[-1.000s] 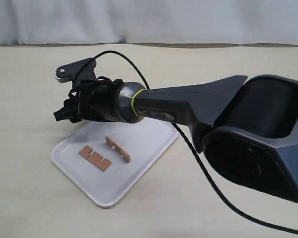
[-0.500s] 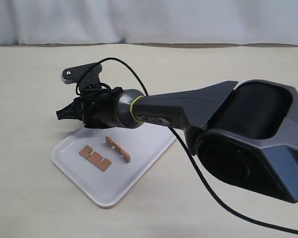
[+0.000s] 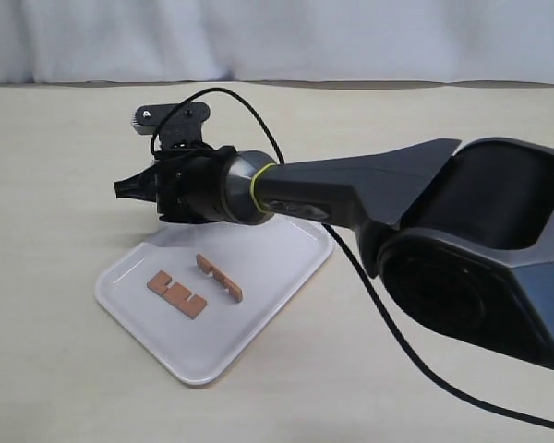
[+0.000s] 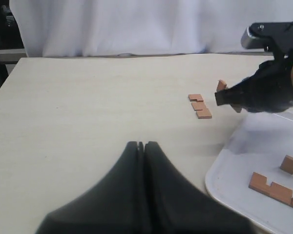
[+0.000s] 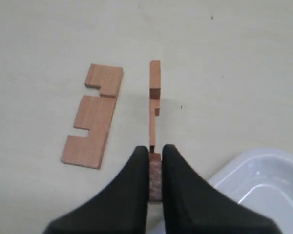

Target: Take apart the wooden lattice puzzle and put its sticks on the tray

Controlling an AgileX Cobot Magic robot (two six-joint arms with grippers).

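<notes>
Stick in hand: a short flat reddish-brown wooden bar with square notches (image 5: pixel 155 97) is pinched at one end between the black fingers of the right gripper (image 5: pixel 155 149). The bar is turned on edge, its free length running out past the fingertips. From the left wrist camera I see only a bit of it showing at that gripper's tip (image 4: pixel 221 86). I cannot tell whether it touches the table.

Second notched bar (image 5: pixel 94 115) lies flat on the pale beige table (image 3: pixel 55 138), just beside the held one and apart from it, off the tray.

Two more notched bars (image 3: pixel 176 294) (image 3: pixel 219 277) lie near each other in the large white plastic tray with rounded corners (image 3: pixel 247 316), not touching. So I count four separate sticks: two in the tray, one on the table, one clamped.

The right gripper (image 3: pixel 120 190) reaches across to the left of the exterior view, raised beyond the tray's far corner. A black cable (image 3: pixel 249 120) loops over the arm.

The left gripper (image 4: pixel 144 145) has its fingers pressed together with nothing between them. It is raised over bare table, well apart from the sticks.

White curtain (image 3: pixel 277 37) behind the table.
</notes>
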